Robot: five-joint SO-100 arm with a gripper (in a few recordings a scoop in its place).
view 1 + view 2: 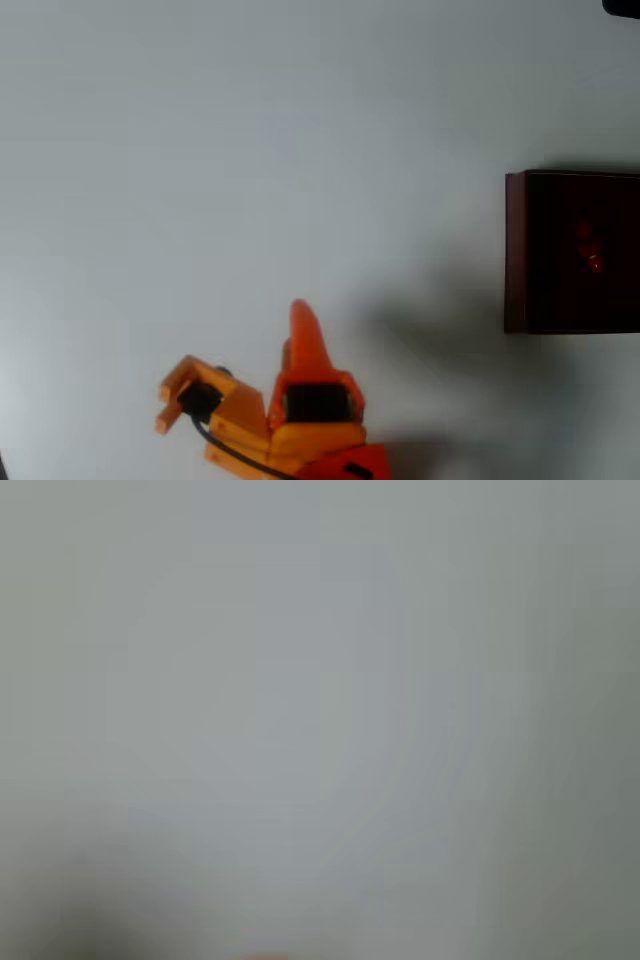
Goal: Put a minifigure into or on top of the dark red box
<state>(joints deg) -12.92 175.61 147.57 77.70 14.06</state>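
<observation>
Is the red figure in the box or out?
In: the figure shows as small red blobs on the dark inside of the box.

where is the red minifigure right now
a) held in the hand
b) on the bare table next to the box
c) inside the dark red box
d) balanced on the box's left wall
c: in the overhead view the minifigure shows as small red blobs against the dark inside of the dark red box, while the hand sits far off near the bottom edge.
</observation>
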